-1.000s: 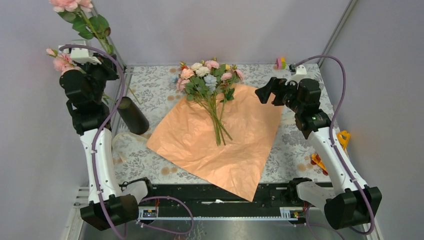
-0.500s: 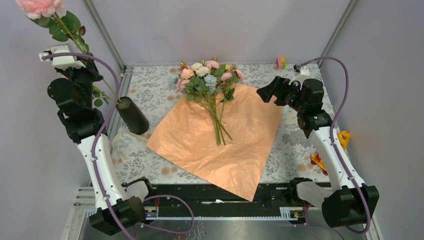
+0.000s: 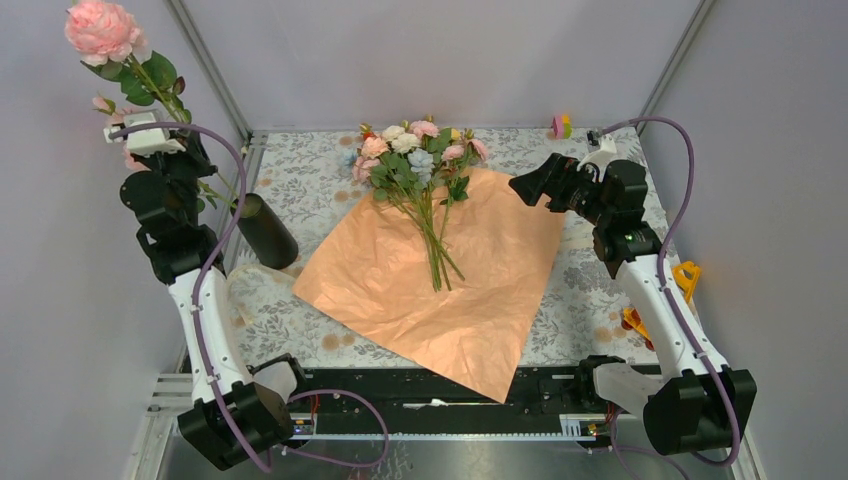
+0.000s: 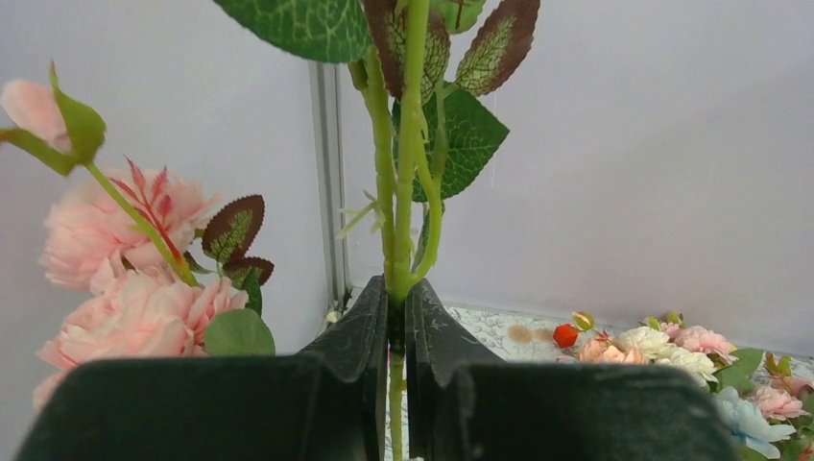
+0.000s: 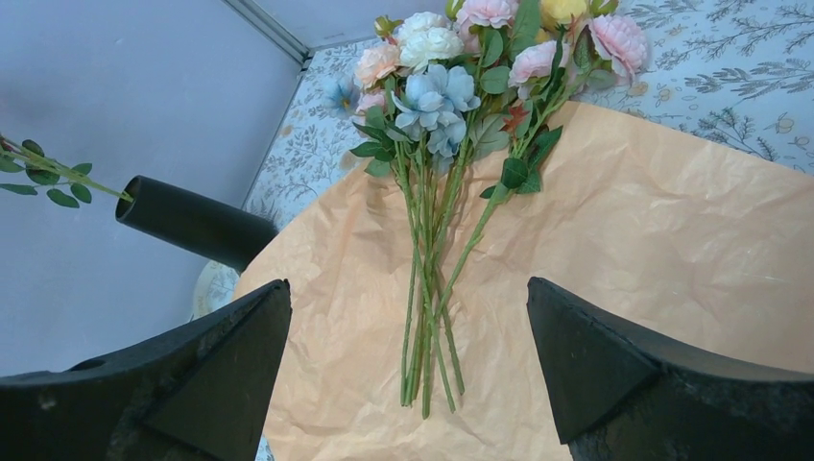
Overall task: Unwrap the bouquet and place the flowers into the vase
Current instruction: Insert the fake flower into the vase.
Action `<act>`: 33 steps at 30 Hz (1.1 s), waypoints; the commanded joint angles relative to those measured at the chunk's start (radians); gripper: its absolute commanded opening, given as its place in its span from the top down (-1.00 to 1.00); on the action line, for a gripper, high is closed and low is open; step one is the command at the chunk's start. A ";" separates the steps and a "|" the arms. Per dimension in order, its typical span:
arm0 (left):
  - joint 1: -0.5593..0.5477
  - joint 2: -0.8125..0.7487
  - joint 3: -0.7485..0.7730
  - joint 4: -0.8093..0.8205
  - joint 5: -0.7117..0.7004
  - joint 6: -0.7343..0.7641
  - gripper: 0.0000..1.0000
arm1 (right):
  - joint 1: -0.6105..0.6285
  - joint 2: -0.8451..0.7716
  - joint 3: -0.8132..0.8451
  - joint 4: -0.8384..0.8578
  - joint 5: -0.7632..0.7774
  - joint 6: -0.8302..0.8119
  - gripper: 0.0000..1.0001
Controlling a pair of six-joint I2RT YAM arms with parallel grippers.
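One pink rose (image 3: 100,28) stands high in the left gripper (image 4: 396,300), jaws pinched on its stem, above the black vase (image 3: 265,230). Its leaves could snag the narrow rim and tip the vase. Other flowers (image 3: 415,160) lie on the kraft paper (image 3: 430,290); the right gripper (image 3: 527,186) hangs wide apart, empty.

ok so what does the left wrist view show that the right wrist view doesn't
Only the left wrist view: the left end effector shut on a green rose stem, with pink blooms beside it. Only the right wrist view: the open right end effector, the black vase, and the peach paper with long stems lying on it. Both: the cluster of flower heads on the patterned tablecloth.
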 commanded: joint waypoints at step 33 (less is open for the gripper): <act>0.012 0.029 -0.346 0.126 -0.139 -0.135 0.87 | -0.006 -0.038 -0.044 0.089 -0.063 0.027 -0.97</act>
